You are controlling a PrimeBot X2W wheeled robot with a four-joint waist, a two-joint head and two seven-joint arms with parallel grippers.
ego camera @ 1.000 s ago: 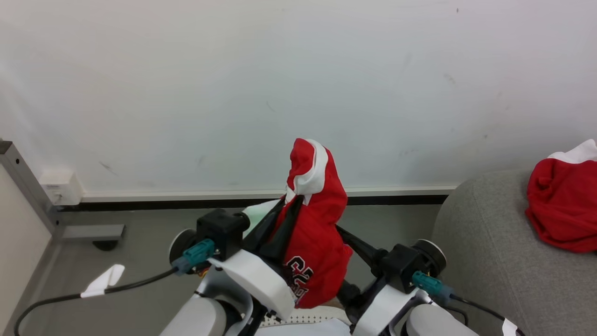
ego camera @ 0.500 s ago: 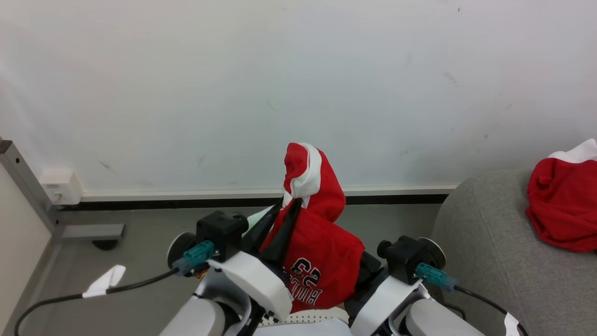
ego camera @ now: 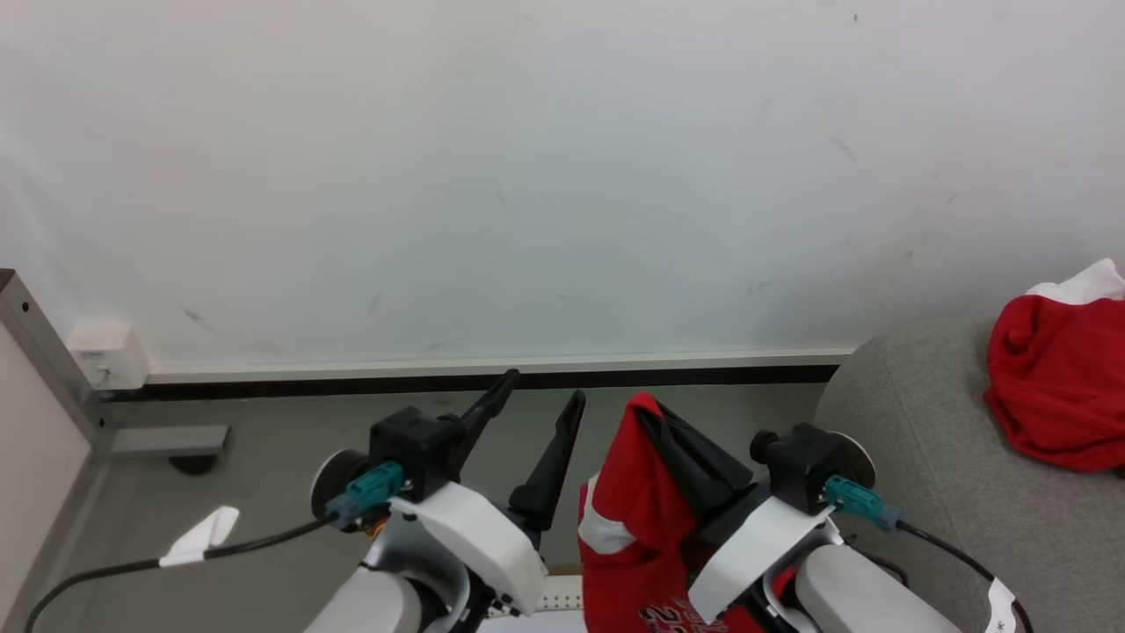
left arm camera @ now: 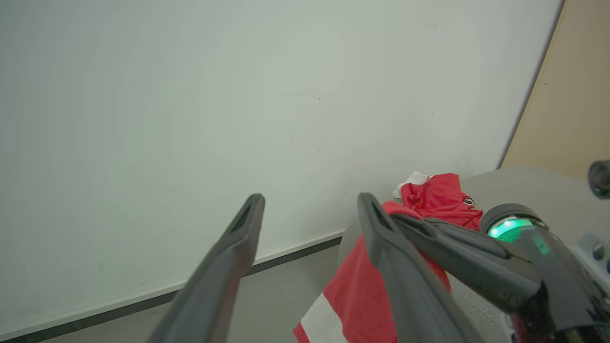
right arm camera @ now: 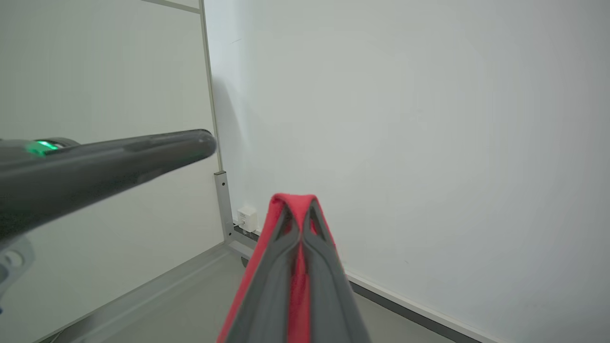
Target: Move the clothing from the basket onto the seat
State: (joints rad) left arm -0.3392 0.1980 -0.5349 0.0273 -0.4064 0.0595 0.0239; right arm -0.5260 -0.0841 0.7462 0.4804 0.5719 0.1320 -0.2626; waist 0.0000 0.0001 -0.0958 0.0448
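A red jersey (ego camera: 626, 519) with a white panel hangs from my right gripper (ego camera: 650, 418), which is shut on its top fold; the wrist view has red cloth pinched between the closed fingers (right arm camera: 294, 209). My left gripper (ego camera: 539, 397) stands open just left of it, with nothing between its fingers (left arm camera: 248, 228). A second red jersey (ego camera: 1055, 387) lies crumpled on the grey seat (ego camera: 896, 440) at the right, also visible in the left wrist view (left arm camera: 436, 197). A sliver of the perforated cream basket (ego camera: 555, 601) peeks out at the bottom edge between my arms.
A white wall with a dark baseboard (ego camera: 352, 383) runs close ahead. A metal post with a foot (ego camera: 53, 369) and a wall socket box (ego camera: 101, 350) stand at the left. A black cable with white tags (ego camera: 176, 549) trails over the grey floor.
My left gripper has let go of the jersey and opened. The jersey has dropped from its raised bunch and now hangs lower and to the right, from the right gripper alone.
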